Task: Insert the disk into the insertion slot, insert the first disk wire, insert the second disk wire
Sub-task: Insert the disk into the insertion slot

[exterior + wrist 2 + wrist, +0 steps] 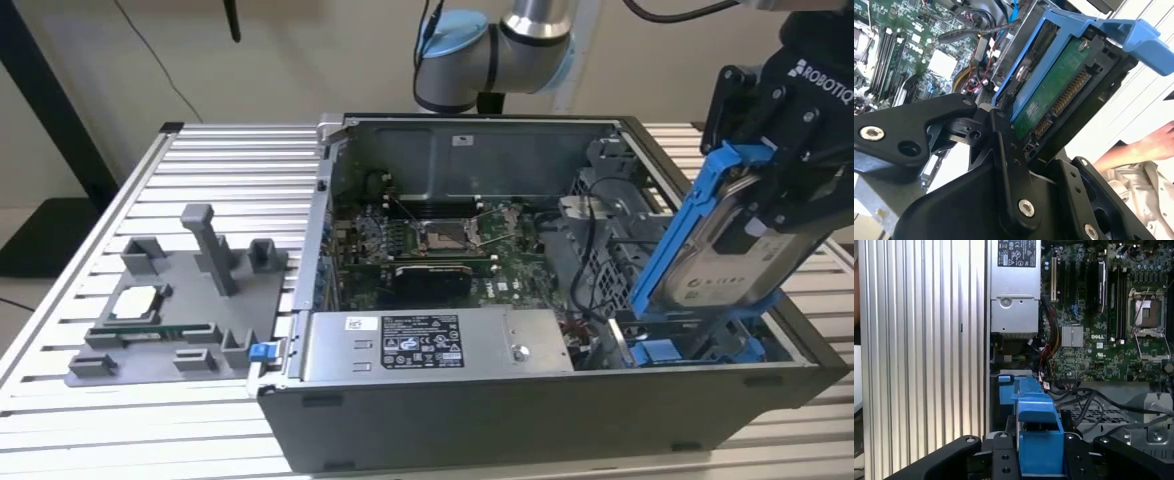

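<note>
My gripper [771, 190] is shut on the disk [727, 250], a silver drive in a bright blue carrier. The disk hangs steeply tilted over the right end of the open computer case [534, 410]. Its lower end dips toward the insertion slot [701, 322] in the grey drive cage [597, 262]; I cannot tell whether it touches the cage. In the second wrist view the disk's [1054, 95] green circuit board and connector row face the camera, between black fingers [1004, 145]. The blue carrier [1039, 435] also sits between the fingers in the first wrist view. Loose black wires [1089, 400] lie beside the cage.
A silver labelled power-supply box [427, 342] fills the case's near side, with the motherboard [427, 240] behind it. Another blue-fronted drive [667, 352] sits low in the cage. A grey fixture [174, 300] with parts stands on the slatted table's left. A person's hand [1139, 145] is close by.
</note>
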You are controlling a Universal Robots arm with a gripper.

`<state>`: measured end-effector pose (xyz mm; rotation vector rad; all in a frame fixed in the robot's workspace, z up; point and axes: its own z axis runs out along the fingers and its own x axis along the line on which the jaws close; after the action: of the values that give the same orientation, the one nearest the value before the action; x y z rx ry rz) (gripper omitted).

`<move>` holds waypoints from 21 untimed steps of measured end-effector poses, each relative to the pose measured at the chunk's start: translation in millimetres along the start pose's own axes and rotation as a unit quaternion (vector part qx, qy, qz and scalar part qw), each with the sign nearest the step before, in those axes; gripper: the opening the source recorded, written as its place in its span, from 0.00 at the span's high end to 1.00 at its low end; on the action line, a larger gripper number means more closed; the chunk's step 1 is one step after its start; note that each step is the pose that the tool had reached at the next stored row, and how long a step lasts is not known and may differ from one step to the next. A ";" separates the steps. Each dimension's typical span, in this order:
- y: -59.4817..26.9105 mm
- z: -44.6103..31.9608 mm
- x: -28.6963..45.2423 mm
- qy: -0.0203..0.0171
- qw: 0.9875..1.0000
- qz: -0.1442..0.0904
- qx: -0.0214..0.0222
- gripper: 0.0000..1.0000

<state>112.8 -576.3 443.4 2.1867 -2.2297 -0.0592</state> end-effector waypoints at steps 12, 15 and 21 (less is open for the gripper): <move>-0.5 11.2 0.3 -0.001 1.000 0.000 0.000 1.00; -0.6 15.1 0.3 -0.001 1.000 -0.003 0.000 1.00; -1.5 22.6 0.3 -0.001 1.000 -0.005 0.000 1.00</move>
<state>113.4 -576.3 420.8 2.1986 -2.2200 -0.0617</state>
